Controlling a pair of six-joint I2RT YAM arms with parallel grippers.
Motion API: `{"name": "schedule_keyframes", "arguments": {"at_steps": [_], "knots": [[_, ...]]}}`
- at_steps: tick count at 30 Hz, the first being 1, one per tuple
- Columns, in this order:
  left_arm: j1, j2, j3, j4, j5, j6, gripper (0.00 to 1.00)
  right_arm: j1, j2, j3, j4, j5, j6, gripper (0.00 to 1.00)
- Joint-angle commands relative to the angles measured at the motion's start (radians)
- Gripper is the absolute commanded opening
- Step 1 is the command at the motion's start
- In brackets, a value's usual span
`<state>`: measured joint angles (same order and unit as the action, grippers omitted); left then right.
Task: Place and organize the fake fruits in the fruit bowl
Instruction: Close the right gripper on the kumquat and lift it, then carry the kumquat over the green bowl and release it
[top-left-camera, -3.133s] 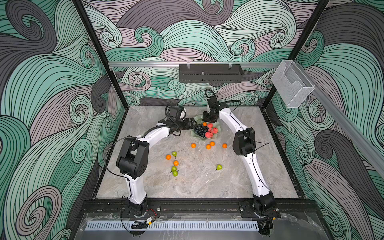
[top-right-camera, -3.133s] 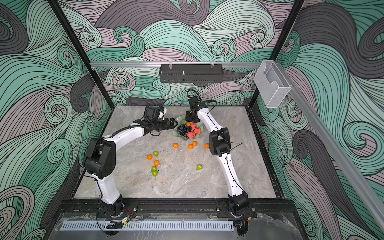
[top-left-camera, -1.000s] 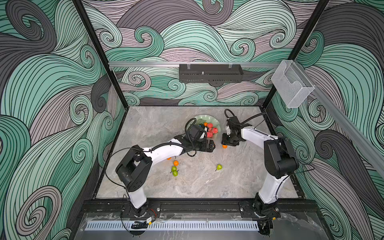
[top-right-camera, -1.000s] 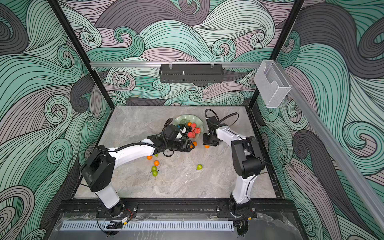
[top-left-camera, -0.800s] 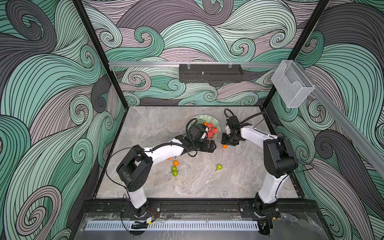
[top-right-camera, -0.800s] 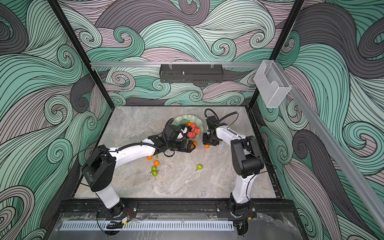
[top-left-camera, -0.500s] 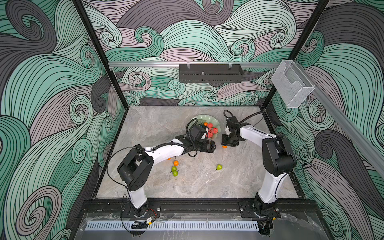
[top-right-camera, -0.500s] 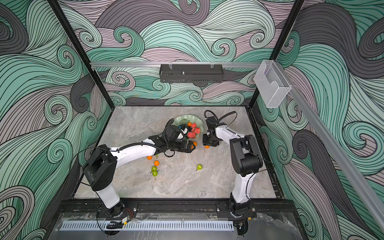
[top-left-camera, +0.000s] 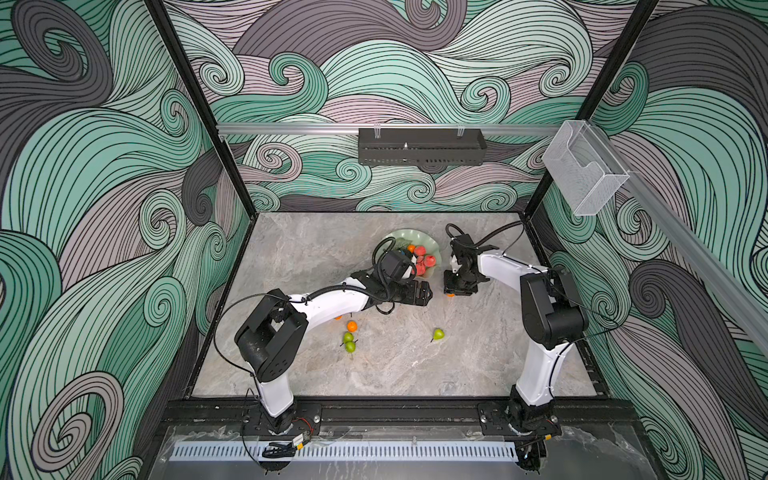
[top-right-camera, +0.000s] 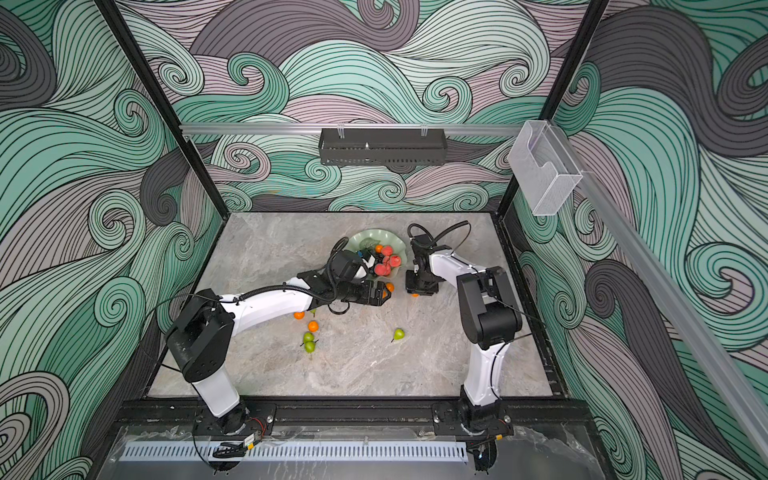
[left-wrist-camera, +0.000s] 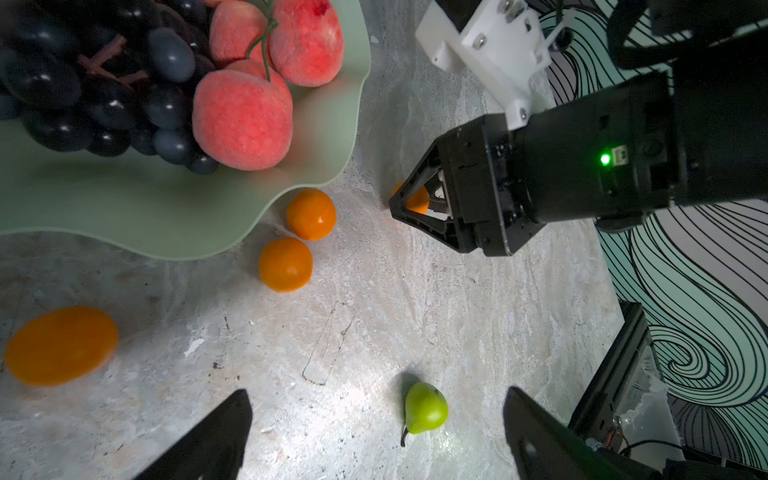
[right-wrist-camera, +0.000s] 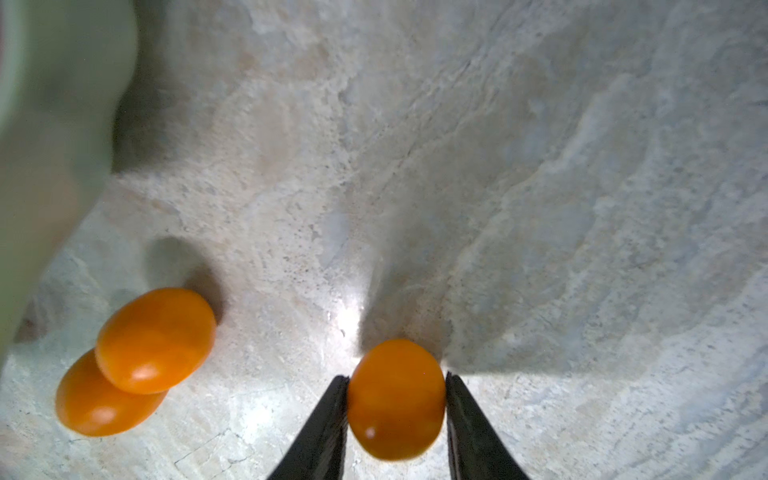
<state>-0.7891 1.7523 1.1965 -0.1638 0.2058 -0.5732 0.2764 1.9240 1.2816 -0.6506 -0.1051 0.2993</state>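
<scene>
1. We see the right hand (right-wrist-camera: 397, 379) closed on an orange (right-wrist-camera: 397, 401). In the right wrist view its two fingers (right-wrist-camera: 328, 424) touch the fruit on either side.
2. That orange sits low over the surface (right-wrist-camera: 540, 166). We cannot tell whether it rests there or is just clear of it.
3. In both top views the right hand points down just right of the bowl (top-left-camera: 399, 237), apart from its rim.
4. The left hand (left-wrist-camera: 376, 415) stands wide with nothing between its fingers. Only the surface and a pear lying on it show in the gap in the left wrist view.
5. In a top view the left hand (top-right-camera: 384, 293) lies just in front of the bowl, its tip turned toward the right hand and near it.
6. The bowl holds the peaches (left-wrist-camera: 243, 120) and the grapes (left-wrist-camera: 83, 95), pressed together. A bowl orange (top-left-camera: 411, 248) lies behind them.
7. An orange pair (left-wrist-camera: 299, 239) lies side by side on the surface, just beside the bowl's near rim, between the bowl and the two hands.
8. A stray orange (left-wrist-camera: 60, 345) lies farther along that rim. We find it only in the left wrist view.
9. Nearer the front, two front oranges (top-right-camera: 313, 326) lie by the left arm, one partly under it.
10. A pear pair (top-left-camera: 350, 341) lies touching, just in front of those oranges.
11. A lone pear (top-left-camera: 438, 333) lies on open surface, well apart from the bowl, toward the right arm.
</scene>
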Motion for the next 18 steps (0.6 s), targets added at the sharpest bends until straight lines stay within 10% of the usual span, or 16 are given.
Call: {"name": "schedule_keyframes", "arguments": {"at_steps": [1,18], "knots": [[-0.009,0.004,0.036,0.001,-0.008,-0.001,0.97,-0.004,0.015,0.022,-0.022,0.014,0.001,0.38],[-0.001,-0.023,0.080,-0.053,-0.029,0.022,0.97,-0.006,-0.054,0.004,-0.020,-0.008,0.021,0.37]]}}
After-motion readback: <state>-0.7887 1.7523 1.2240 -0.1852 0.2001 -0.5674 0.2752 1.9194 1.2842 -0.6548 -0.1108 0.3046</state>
